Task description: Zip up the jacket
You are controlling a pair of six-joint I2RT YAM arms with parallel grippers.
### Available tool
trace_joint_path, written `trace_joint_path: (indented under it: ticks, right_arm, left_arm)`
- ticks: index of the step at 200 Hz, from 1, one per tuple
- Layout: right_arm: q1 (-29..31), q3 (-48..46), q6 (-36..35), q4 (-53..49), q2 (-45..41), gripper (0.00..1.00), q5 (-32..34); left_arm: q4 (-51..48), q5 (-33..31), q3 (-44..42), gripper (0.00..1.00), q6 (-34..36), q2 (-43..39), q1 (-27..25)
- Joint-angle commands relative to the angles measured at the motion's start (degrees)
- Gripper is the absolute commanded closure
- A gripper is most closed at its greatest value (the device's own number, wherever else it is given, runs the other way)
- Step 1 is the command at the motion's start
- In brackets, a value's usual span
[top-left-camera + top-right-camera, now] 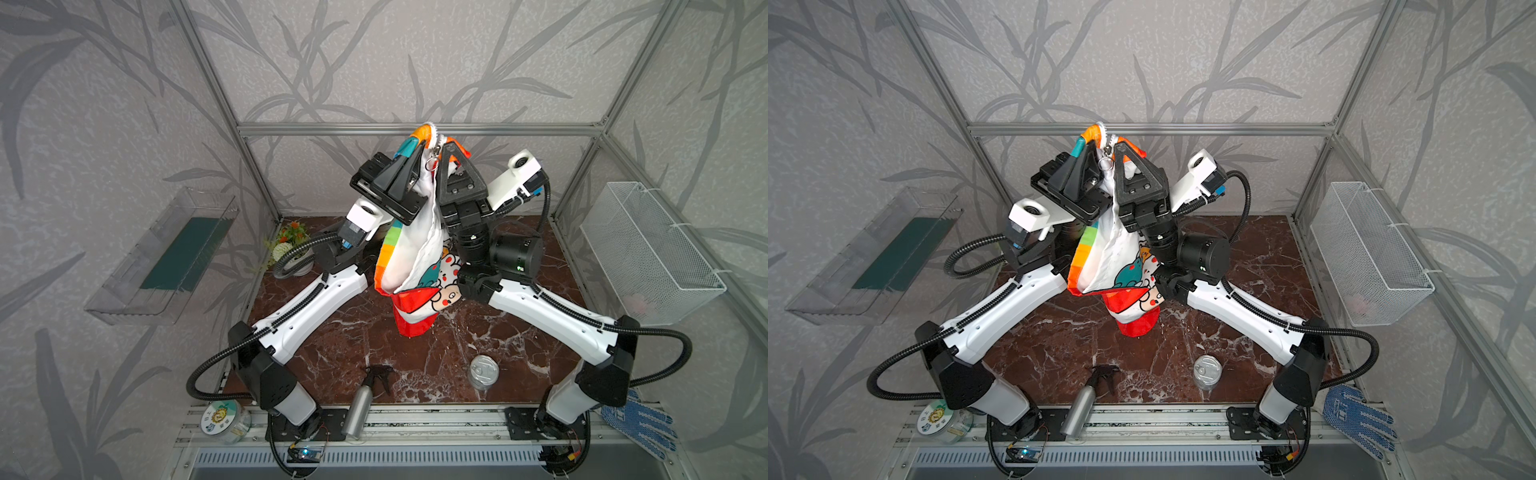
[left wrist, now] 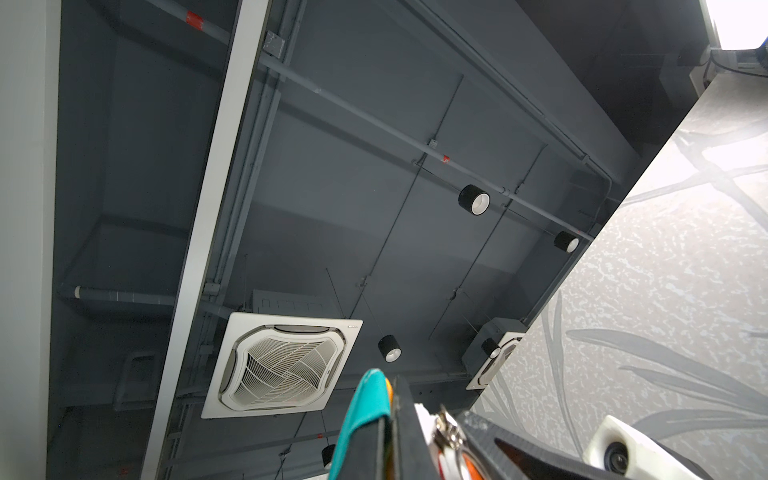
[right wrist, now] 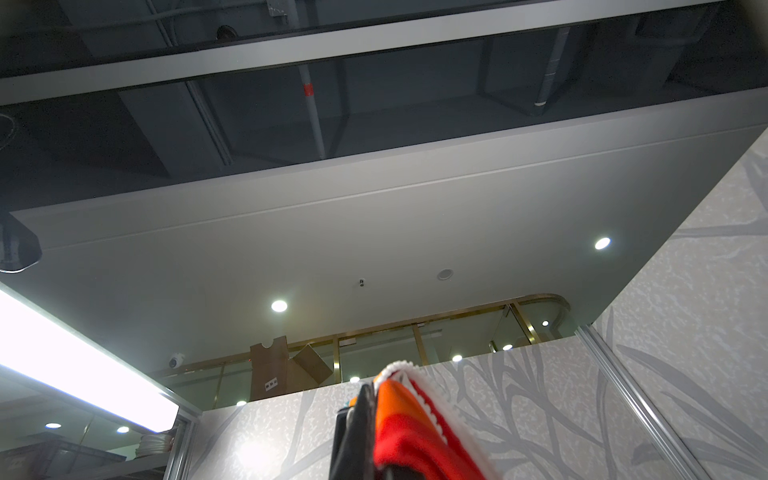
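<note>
The jacket (image 1: 409,253) (image 1: 1104,253) hangs in mid-air above the table, held up by its top edge, white lining outward with rainbow stripes, cartoon panels and a red bottom. Both grippers point upward, side by side. My left gripper (image 1: 420,146) (image 1: 1089,143) (image 2: 390,415) is shut on the teal and orange edge (image 2: 365,409). My right gripper (image 1: 447,146) (image 1: 1121,144) (image 3: 370,411) is shut on the orange-red edge (image 3: 401,419) with its white zipper teeth (image 3: 419,399). The metal zipper ring (image 1: 432,162) (image 2: 446,428) dangles between the two grippers.
On the brown marble table (image 1: 332,340) a spray bottle (image 1: 361,405) lies at the front and a tin can (image 1: 484,370) stands front right. A flower pot (image 1: 291,241) is back left. A blue glove (image 1: 640,424), a wire basket (image 1: 648,249) and a clear tray (image 1: 166,253) flank the table.
</note>
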Motion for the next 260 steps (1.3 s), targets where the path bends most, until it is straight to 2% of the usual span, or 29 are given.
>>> trace_joint_path:
  ticks: [1,155,246,260]
  right_arm:
    - [0.54,1.4,-0.99,1.85,-1.15,1.0,0.2]
    - [0.54,-1.15,-1.69,2.12,-2.9,1.0,0.39]
    - [1.06,-4.68,-3.44,2.83,-5.02,1.0,2.69]
    - [1.15,-5.35,-5.48,2.82,-5.4,1.0,3.12]
  left_arm:
    - [1.74,0.58,-0.66,1.0,1.25,-1.2,-0.34]
    - [1.78,-0.56,-1.97,1.0,1.7,-1.95,-0.34]
    - [1.65,1.52,0.28,1.0,6.52,-0.78,-0.33]
    - [0.59,2.26,0.15,1.0,7.66,-1.02,-0.33]
